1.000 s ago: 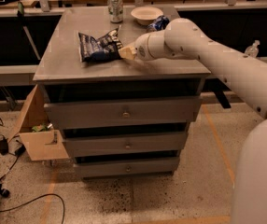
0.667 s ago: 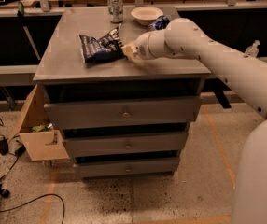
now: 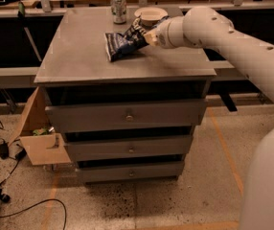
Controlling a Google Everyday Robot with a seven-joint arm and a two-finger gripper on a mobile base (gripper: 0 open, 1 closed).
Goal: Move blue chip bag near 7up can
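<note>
The blue chip bag [image 3: 124, 43] is a crumpled dark navy bag with white lettering on the grey cabinet top [image 3: 79, 51], near the centre. Its right end is raised toward my gripper [image 3: 149, 36], which is shut on that end, just in front of the bowl. The 7up can [image 3: 119, 7] stands upright at the back edge of the top, about a can's length behind the bag's left part. My white arm reaches in from the right.
A white bowl [image 3: 150, 15] sits at the back, right of the can and close behind my gripper. The cabinet has three drawers [image 3: 127, 115]. An open cardboard box [image 3: 40, 143] and cables [image 3: 3, 152] lie on the floor at the left.
My gripper has moved back and to the right with the bag's end in it. The bag has shifted with it, closer to the can and the bowl.
</note>
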